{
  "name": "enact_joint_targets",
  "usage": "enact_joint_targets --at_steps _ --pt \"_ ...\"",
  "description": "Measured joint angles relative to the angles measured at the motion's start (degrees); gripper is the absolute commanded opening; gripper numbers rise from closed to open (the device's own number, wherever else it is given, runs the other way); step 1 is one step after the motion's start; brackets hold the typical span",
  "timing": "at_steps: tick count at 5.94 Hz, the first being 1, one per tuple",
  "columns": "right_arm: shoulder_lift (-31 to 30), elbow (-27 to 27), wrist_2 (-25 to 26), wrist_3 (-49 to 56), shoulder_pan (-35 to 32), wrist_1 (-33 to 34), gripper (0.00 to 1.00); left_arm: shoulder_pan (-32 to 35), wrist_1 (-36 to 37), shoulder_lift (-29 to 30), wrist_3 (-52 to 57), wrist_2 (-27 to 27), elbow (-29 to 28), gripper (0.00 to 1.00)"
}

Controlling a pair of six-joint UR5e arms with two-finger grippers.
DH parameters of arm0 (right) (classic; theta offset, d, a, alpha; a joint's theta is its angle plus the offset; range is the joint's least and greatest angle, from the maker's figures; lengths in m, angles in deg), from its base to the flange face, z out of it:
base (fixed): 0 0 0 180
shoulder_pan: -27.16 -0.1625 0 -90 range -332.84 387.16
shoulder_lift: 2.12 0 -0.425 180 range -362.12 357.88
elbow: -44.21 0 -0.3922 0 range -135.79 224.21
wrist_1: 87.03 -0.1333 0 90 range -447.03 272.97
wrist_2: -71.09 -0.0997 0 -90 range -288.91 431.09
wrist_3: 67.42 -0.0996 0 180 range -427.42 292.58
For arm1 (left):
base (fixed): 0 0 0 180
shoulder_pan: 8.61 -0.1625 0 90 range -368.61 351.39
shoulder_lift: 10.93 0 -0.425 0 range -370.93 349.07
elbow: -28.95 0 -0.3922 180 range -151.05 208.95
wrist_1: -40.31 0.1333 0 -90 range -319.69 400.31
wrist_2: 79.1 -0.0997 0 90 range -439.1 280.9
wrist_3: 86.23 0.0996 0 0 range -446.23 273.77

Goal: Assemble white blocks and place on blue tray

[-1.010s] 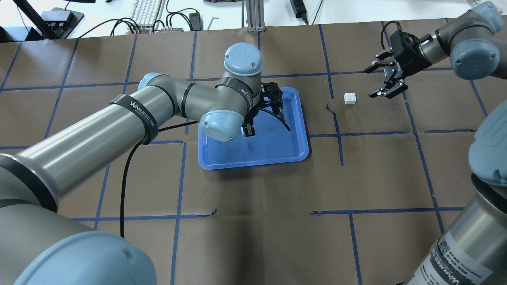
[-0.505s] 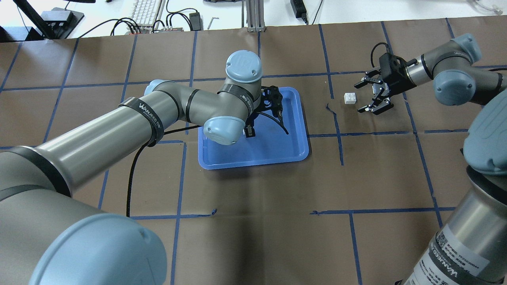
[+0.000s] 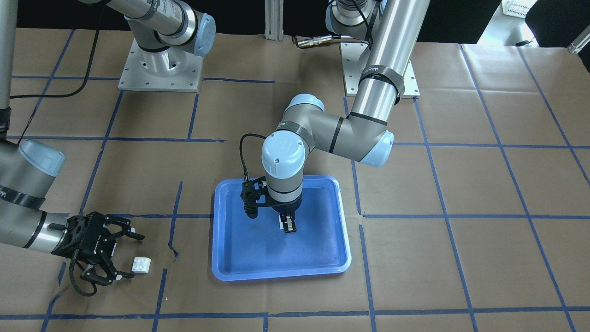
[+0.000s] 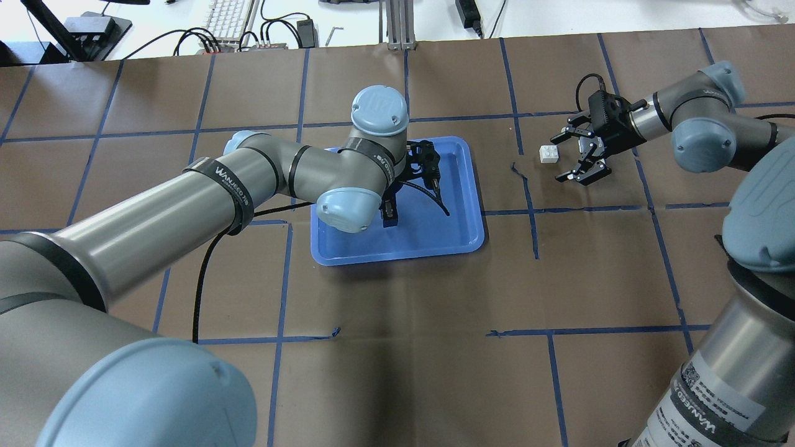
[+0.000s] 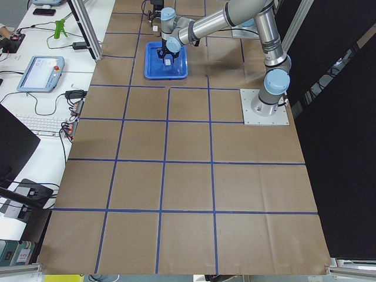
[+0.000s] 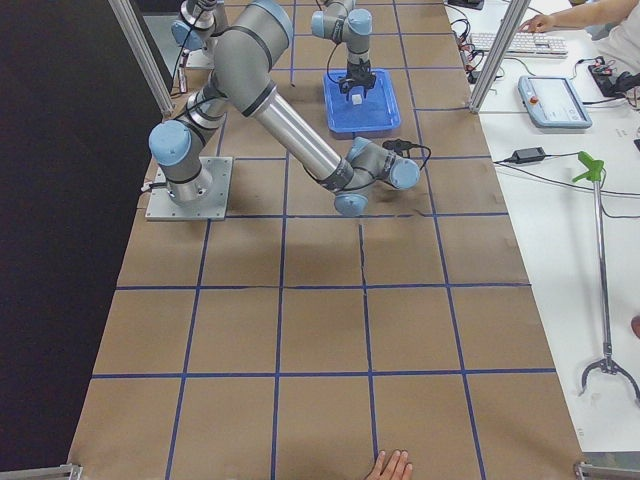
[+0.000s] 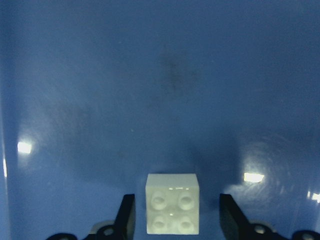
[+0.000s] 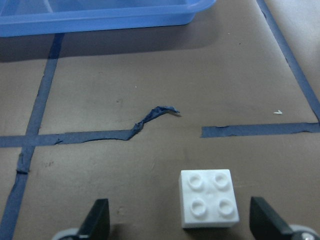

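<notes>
Brown paper table (image 4: 404,385), gridded in blue tape (image 4: 534,230); keyboard (image 4: 227,17) on the white desk beyond the far edge.

Count: 2 white blocks, block 1 (image 7: 172,202) and block 2 (image 8: 207,197); 1 blue tray (image 4: 463,239); 2 arms, 2 grippers.

On the tray floor: block 1, studs up, 4 of them. Directly above, pointing straight down: left gripper (image 3: 288,226). Jaws part-spread, 1 finger each side of the block. Sliver of blue between block and each finger in the left wrist view, so flanking, not pinching, as far as can be told.

On bare paper, well apart from the tray, toward the robot's right: block 2, studs up, 4 again. Square, so no long axis. Sides roughly parallel to the fingers, slightly skewed.

Low at the table, reaching sideways toward the tray: right gripper (image 4: 561,159), jaws spread wide. Block 2 just inside the mouth, between the 2 fingers, touching neither. Off centre, closer to the finger on the right of the right wrist view. Ahead of it, between block and tray: torn curl of tape (image 8: 155,114).

Nearer arm for block 2: right, plainly. Left occupied at the tray.

Judgement: pickup of block 2 in hand, nothing joined yet. Probably calls for a little more advance, then a close across 2 flat sides. Off-centre lie may nudge the block sideways before both fingers bite. After that, a carry across to block 1 and a press down onto its studs.
</notes>
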State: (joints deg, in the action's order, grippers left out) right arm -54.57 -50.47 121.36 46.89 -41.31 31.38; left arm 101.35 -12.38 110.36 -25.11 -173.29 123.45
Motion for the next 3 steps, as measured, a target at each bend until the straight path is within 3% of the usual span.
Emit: enact_joint_targets --at_steps 2,3 --pt "0.0 0.2 0.0 -0.1 -0.1 1.0 0.30 -3.9 -16.3 -11.6 -2.5 -0.1 -1.8 0.99" --pt "-0.1 0.2 0.0 -0.2 -0.1 1.8 0.25 -6.4 -24.7 -18.6 -6.6 -0.1 -2.4 0.99"
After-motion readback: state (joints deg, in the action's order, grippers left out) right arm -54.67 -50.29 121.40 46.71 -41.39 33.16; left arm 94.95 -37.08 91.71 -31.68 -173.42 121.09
